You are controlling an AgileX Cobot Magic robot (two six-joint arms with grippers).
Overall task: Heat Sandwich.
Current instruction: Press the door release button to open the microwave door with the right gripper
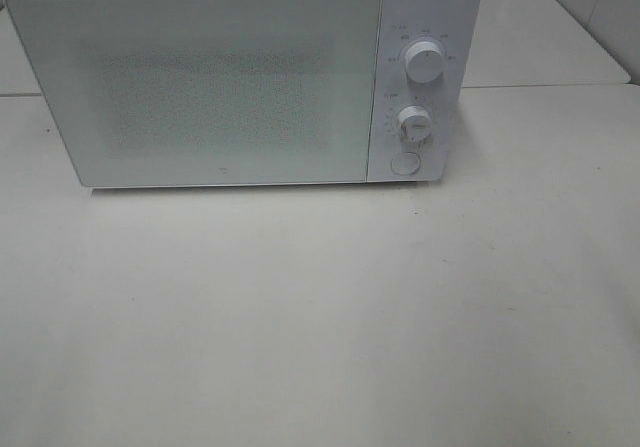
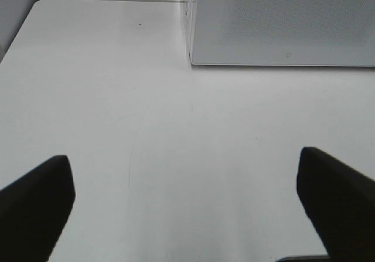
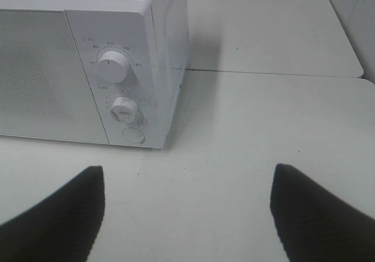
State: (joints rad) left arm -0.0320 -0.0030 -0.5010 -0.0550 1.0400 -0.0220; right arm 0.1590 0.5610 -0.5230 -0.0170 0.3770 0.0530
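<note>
I am looking at a white microwave (image 1: 200,82) standing at the far side of the pale table (image 1: 320,327), with its door (image 1: 195,97) sitting shut. On its right panel an upper knob (image 1: 424,62) is sitting above a lower knob (image 1: 413,122), with a round button (image 1: 405,163) beneath them. My left gripper (image 2: 184,174) is hovering over the table on the near side of the microwave's left front corner. Its dark fingers (image 2: 35,206) are spread wide and gripping nothing. My right gripper (image 3: 188,177) is facing the control panel, its jaws also standing wide apart and empty. I cannot tell where the sandwich is, as no view is showing it.
</note>
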